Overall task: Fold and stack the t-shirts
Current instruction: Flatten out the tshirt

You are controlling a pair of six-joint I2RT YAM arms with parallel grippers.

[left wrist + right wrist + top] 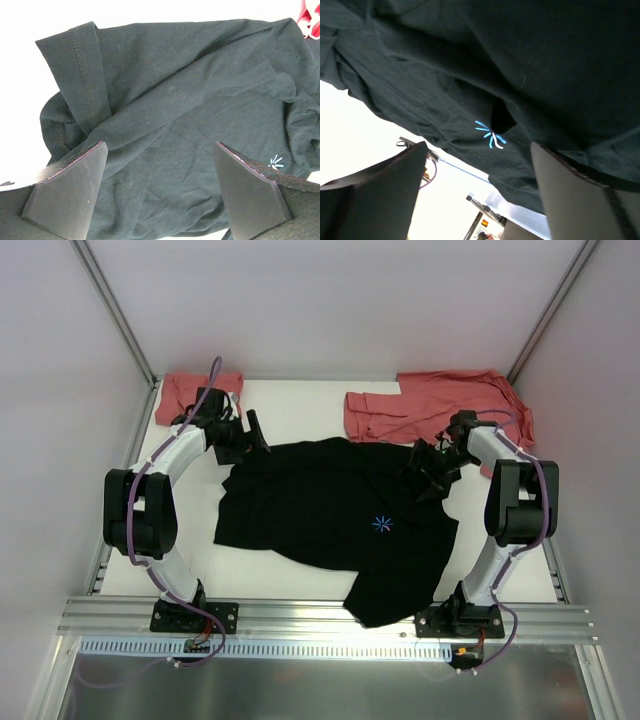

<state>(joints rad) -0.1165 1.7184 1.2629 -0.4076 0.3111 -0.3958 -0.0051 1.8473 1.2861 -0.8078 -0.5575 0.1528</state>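
The large black t-shirt (pixel 320 505) lies crumpled in the middle of the table, its light-blue starburst mark (pixel 382 524) facing up. My left gripper (pixel 250 435) is open at the shirt's far left corner. In the left wrist view (pixel 160 175) its jaws stand wide apart over the black cloth (pixel 170 100), near a stitched sleeve hem (pixel 82 75). My right gripper (pixel 425 465) is open at the shirt's far right edge. In the right wrist view (pixel 477 170) it hangs over the cloth near the starburst (pixel 490 134). Neither gripper holds anything.
One salmon-red t-shirt (pixel 190 392) lies bunched at the back left, behind my left arm. Another salmon-red shirt (pixel 430 402) is spread at the back right, close to my right arm. Frame posts and walls enclose the table. A metal rail (pixel 320 615) runs along the near edge.
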